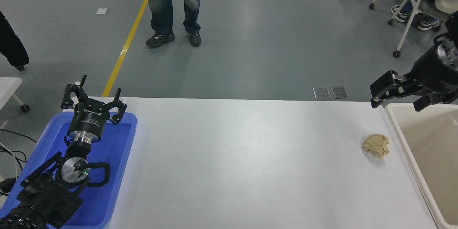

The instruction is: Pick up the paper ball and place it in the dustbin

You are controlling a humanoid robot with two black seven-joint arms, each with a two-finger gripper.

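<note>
The paper ball [375, 145] sits on the white table [243, 161] towards its right end, just beside the rim of the dustbin [402, 139] but not touching it. It is a tan, wrinkly wad, lumpy and lopsided, with folds sticking out at the lower right. From where I stand it looks very light and soft: it should crush a little under any squeeze and spring back somewhat, so there is nothing to break. The likelier trouble is that it skids or rolls away if one finger touches it first, since the tabletop looks smooth. I would take it across its fattest part, the middle of the wad, coming down from above with a finger on each side, rather than nipping a loose flap that could unfold or tear free.

The dustbin is cream, thick-rimmed, and open at the top; what I can see of its inside holds nothing. The drop is short, only over the near rim.

The right gripper [399, 96] hangs above the table's far right corner, over the bin's far-left corner, well apart from the ball. Its fingers are spread wide and grip nothing.

Far off at the other end, the left gripper [93, 97] is parked over a blue tray [127, 143], fingers splayed and empty. A person in jeans [174, 3] stands on the floor beyond.
</note>
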